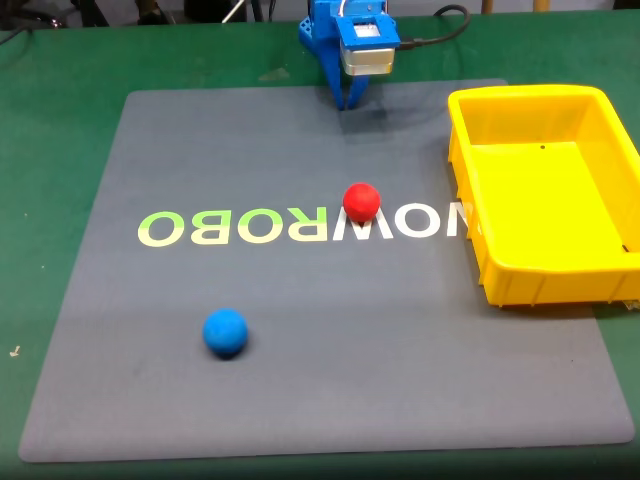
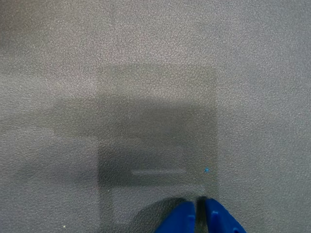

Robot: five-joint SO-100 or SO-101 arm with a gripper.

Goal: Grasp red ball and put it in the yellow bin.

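Observation:
The red ball (image 1: pixel 361 201) rests on the grey mat (image 1: pixel 300 380) near its middle, on the printed lettering. To its right stands the yellow bin (image 1: pixel 465 140), with nothing inside it. My blue gripper (image 1: pixel 347 103) hangs at the mat's far edge, well behind the ball, pointing down. In the wrist view its two blue fingertips (image 2: pixel 182 218) sit almost together over bare mat (image 2: pixel 146 73), so my gripper (image 2: pixel 199 213) is shut with nothing held.
A blue ball (image 1: pixel 225 332) lies on the mat's near left part. Green table surface (image 1: pixel 60 120) surrounds the mat. A black cable (image 1: pixel 445 30) runs behind the arm's base at the far edge.

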